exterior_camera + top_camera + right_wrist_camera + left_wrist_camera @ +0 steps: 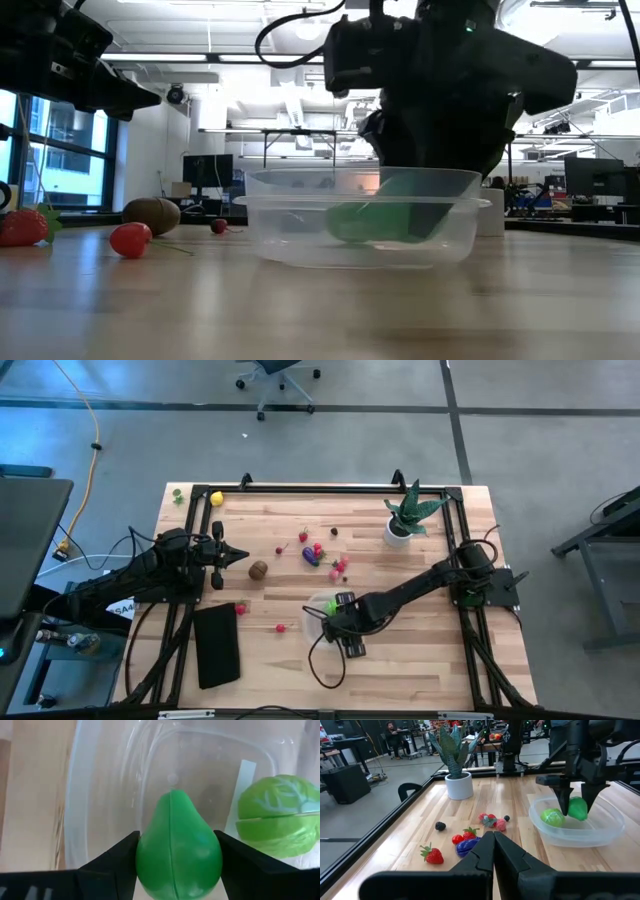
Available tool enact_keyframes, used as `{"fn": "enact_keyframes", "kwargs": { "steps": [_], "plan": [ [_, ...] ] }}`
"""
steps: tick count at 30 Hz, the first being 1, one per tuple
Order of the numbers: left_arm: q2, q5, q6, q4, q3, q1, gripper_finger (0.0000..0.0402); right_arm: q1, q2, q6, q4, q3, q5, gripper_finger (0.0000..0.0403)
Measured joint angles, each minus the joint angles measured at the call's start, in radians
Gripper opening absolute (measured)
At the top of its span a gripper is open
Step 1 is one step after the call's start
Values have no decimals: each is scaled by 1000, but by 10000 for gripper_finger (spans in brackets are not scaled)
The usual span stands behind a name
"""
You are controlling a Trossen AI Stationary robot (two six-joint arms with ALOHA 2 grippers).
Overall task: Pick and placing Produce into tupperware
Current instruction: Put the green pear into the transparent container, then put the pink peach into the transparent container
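Two green pieces at the tub (580, 827): cabbage (280, 815) lying inside, pear (177, 850) clamped between my right fingers (177, 855), stem pointing down into it. Left fingers (493, 851) together, idle, well apart.

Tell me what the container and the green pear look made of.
Tupperware: likely thin clear plastic, glossy; the wood shows through its walls.
Green pear, between the right gripper's fingers: probably hard moulded plastic, smooth and shiny, with a seam down its middle.

Clear tupperware (300, 225) on wooden table (320, 310), green produce (375, 222) inside, dark gripper (440, 150) above, brown fruit (152, 215) left
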Motion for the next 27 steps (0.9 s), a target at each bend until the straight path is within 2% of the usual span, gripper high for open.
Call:
{"fn": "enact_keyframes", "kwargs": {
  "steps": [9,16,21,27],
  "plan": [
    [0,0,0,0,0,0,1,-1,0,-1,0,0,28,263],
    [0,0,0,0,0,0,1,-1,0,17,6,12,28,272],
    [0,0,0,0,0,0,1,-1,0,67,-73,90,52,272],
    [0,0,0,0,0,0,1,-14,0,79,-221,245,126,268]
  ]
}}
